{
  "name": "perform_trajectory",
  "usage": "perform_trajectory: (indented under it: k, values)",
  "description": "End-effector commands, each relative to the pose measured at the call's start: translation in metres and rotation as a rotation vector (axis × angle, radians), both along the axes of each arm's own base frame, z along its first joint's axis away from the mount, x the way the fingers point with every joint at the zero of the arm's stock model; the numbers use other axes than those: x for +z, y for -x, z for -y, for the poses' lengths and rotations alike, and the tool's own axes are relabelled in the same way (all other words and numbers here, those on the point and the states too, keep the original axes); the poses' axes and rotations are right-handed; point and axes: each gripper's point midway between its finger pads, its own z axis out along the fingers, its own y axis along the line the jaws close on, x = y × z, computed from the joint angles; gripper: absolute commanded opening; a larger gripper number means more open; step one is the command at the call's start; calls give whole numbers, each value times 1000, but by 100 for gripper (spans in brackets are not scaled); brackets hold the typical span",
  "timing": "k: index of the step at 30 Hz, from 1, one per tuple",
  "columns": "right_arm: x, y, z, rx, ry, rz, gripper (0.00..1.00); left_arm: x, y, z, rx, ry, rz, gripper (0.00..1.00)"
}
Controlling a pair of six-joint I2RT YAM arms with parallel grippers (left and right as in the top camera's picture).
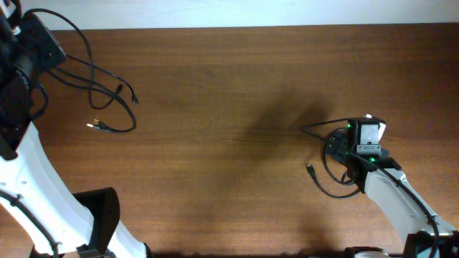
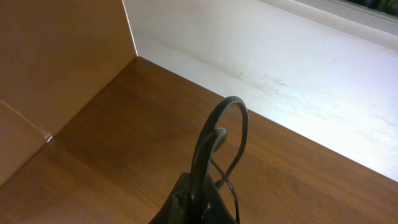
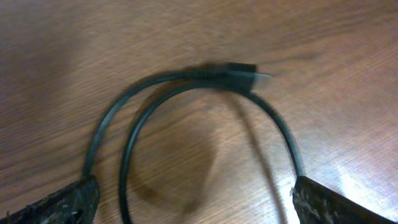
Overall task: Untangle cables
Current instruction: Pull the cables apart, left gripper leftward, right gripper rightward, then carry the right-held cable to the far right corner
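At upper left of overhead view, left gripper [image 2: 198,200] pinches a cable [image 1: 115,75]; right gripper [image 3: 198,200] (fingers wide apart) straddles second cable [image 3: 186,82].

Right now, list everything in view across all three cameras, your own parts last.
tangled thin black cables with metal-tipped plugs: count unclear, black, far-left part of the table; one loop rises from the left jaws.
looped thin black cable with a plug end: one, black, right side of the table, lying between the right jaws.
brown wooden table: one, brown, under everything.
white wall: one, white, along the table's far edge.
beige panel: one, beige, standing at the table's corner in the left wrist view.
left arm: one, white with a black wrist, left side; left jaws shut on the loop.
right arm: one, white, lower right; right jaws open.
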Motion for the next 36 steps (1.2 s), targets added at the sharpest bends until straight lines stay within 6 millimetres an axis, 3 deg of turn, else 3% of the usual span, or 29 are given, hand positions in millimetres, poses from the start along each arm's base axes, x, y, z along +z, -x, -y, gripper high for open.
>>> perform_trajectory:
  k: [1,5,9,13,16,19,31,32,34,36]
  values:
    - [16,-19,-8,54,-22,43,99,8,6,5,-20,5,28,0]
    - [-4,-16,-12,-21,-99,14,99,8,6,5,-20,5,29,0]
    - [-37,-10,-8,-301,-223,2,99,8,6,5,-20,5,29,0]
    - [-32,-23,-9,-558,-381,113,99,8,6,5,-20,5,29,0]
    - [-10,-50,-23,-519,-470,158,99,8,6,5,-20,5,29,0]
    - [1,-63,-20,-517,-459,207,99,8,6,5,-20,5,26,0]
    - [-50,-65,-25,-604,-506,140,97,7,6,7,-32,13,27,0]
    - [-55,-65,-25,-597,-498,128,76,7,6,7,-32,12,27,0]
    - [-68,-59,-27,-602,-499,85,14,7,5,7,-32,13,28,0]
    - [-78,-51,-29,-621,-501,41,4,7,5,7,-32,12,28,0]
